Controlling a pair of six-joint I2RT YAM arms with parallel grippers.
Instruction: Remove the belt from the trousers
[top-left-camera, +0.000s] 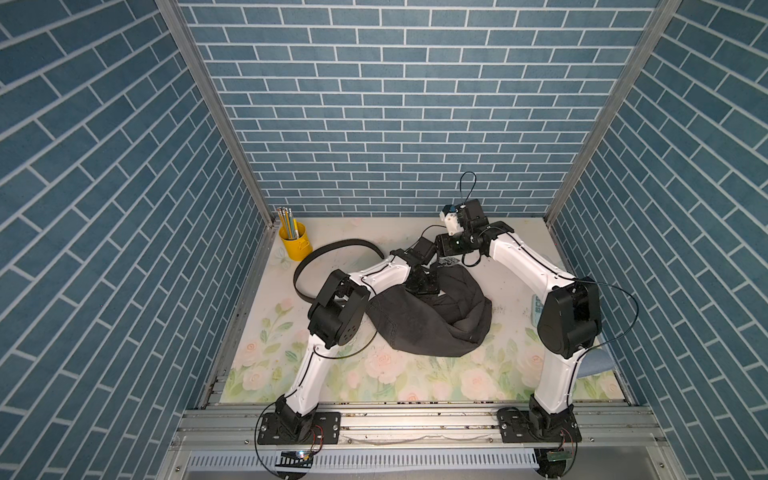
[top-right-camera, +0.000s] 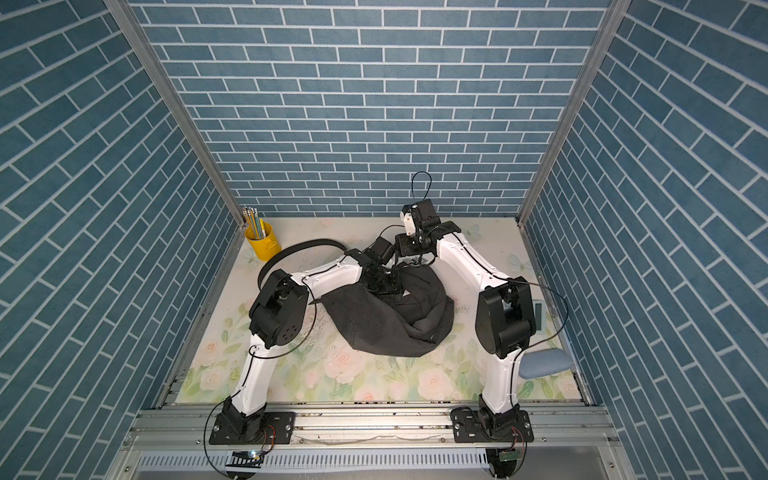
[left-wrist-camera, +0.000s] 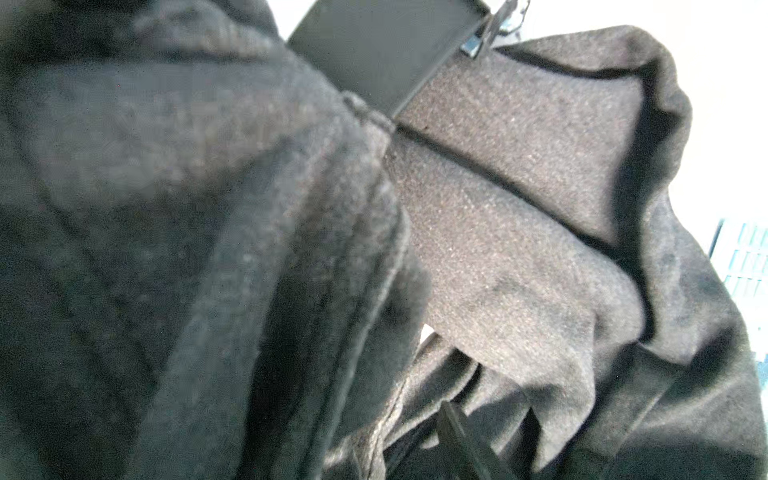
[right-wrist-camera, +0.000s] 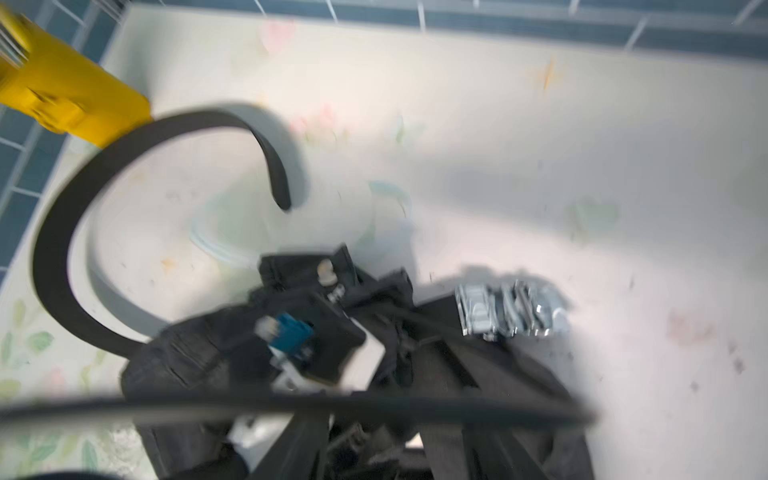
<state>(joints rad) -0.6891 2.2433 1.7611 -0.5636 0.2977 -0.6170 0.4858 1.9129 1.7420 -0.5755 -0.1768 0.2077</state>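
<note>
No legible text, label, brand or number on anything in view.

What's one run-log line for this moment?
left gripper: on heaped black fabric trousers | right gripper: near silver buckle | long black strap belt: looped on table, buckle end at trousers

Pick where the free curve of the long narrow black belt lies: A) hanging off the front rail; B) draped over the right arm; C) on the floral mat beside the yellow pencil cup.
C: the long narrow black belt arcs across the floral mat, close beside the yellow metal pencil cup.
</note>
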